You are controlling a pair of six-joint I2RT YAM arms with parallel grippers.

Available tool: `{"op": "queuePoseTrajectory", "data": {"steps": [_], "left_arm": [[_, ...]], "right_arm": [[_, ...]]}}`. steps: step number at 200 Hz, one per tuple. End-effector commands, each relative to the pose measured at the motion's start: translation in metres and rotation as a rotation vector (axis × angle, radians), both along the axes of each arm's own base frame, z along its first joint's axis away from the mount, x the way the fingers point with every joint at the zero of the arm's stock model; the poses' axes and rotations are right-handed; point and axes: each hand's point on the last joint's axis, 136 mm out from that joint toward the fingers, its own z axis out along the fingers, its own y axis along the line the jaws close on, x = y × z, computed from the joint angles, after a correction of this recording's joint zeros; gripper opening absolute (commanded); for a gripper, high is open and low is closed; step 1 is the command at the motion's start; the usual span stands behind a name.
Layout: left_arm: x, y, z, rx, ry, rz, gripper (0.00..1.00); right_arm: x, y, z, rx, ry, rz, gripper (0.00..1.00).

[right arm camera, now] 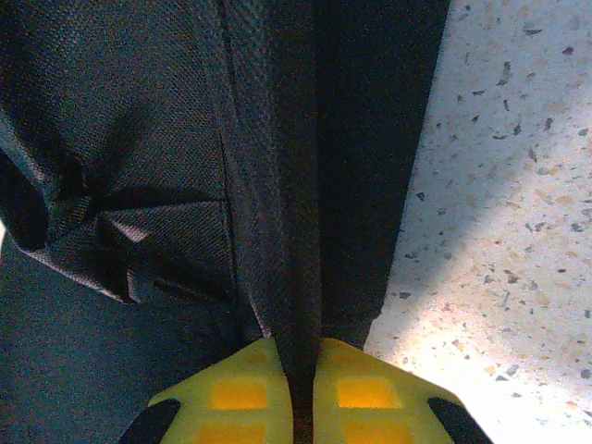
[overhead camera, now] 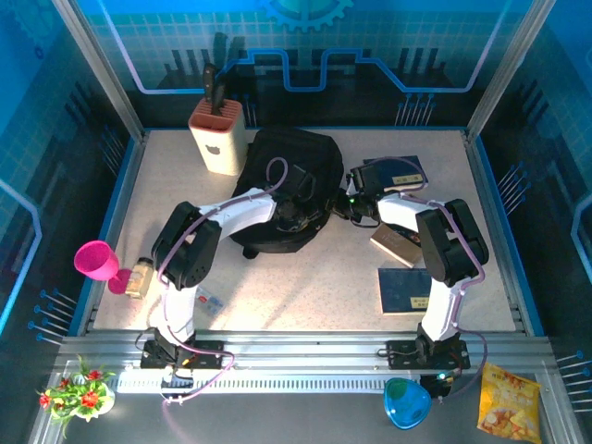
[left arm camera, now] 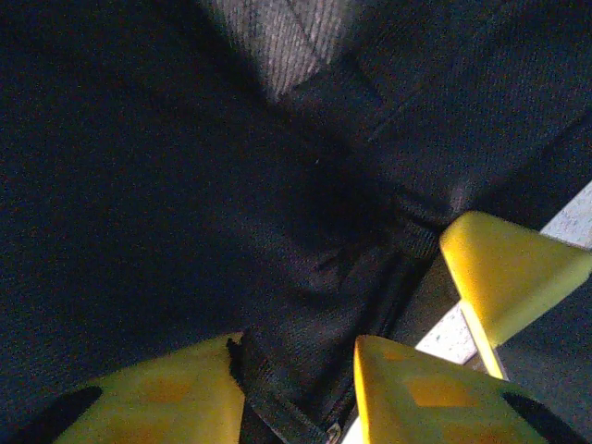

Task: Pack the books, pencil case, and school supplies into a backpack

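Right claw (right arm camera: 298,356) pinches a fold of the black backpack (overhead camera: 289,166); left claw (left arm camera: 298,361) straddles its strap (left arm camera: 310,296), fingers apart, grip unclear. Backpack lies toward 12 o'clock on the table (overhead camera: 305,287), 3 books (overhead camera: 407,289) from 2 to 4 o'clock

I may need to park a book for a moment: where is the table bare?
Bare: the near-centre stretch of table in front of the backpack, and the left strip between the knife block and the jar. Crowded: the right side, where three books lie around the right arm.
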Motion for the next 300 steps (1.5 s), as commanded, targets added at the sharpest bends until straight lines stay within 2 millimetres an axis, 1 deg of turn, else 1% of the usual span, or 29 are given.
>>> {"op": "queuePoseTrajectory", "data": {"steps": [1,9,21,57,99,119,133,162,183,201,236,269,300], "left_arm": [[0.008,-0.007,0.004,-0.033,-0.001,0.003,0.29],[0.007,-0.007,0.004,-0.031,0.002,0.000,0.26],[0.006,-0.006,0.003,-0.024,0.004,-0.007,0.18],[0.004,-0.005,0.004,-0.018,-0.001,-0.029,0.00],[0.002,-0.006,0.002,-0.016,-0.005,-0.058,0.00],[0.002,-0.005,0.007,-0.007,-0.023,-0.079,0.00],[0.001,-0.003,0.016,0.000,-0.046,-0.100,0.00],[-0.013,-0.001,0.037,0.012,-0.083,-0.162,0.00],[-0.028,0.004,0.043,0.040,-0.078,-0.199,0.00],[-0.041,0.009,0.042,0.062,-0.060,-0.223,0.00],[-0.062,0.026,0.029,0.122,-0.006,-0.238,0.00],[-0.071,0.043,0.026,0.198,0.010,-0.240,0.00],[-0.078,0.052,0.024,0.240,0.020,-0.238,0.00]], "right_arm": [[-0.010,0.001,-0.016,-0.004,0.055,0.002,0.10],[-0.010,0.001,-0.016,-0.007,0.054,0.001,0.10],[-0.010,0.000,-0.016,-0.009,0.054,0.001,0.10],[-0.008,-0.002,-0.014,-0.013,0.045,-0.003,0.10],[-0.008,-0.001,-0.011,-0.013,0.041,0.001,0.10],[-0.007,-0.002,-0.011,-0.018,0.040,-0.001,0.10],[-0.006,-0.003,-0.011,-0.029,0.037,-0.002,0.09],[-0.002,-0.004,-0.011,-0.042,0.034,-0.006,0.08],[0.000,-0.003,-0.010,-0.041,0.030,-0.005,0.07],[0.001,-0.003,-0.009,-0.041,0.027,-0.007,0.07],[0.000,-0.003,-0.009,-0.041,0.027,-0.007,0.06],[0.002,-0.006,-0.011,-0.071,0.036,-0.021,0.04],[0.003,-0.008,-0.013,-0.093,0.042,-0.031,0.03]]}}
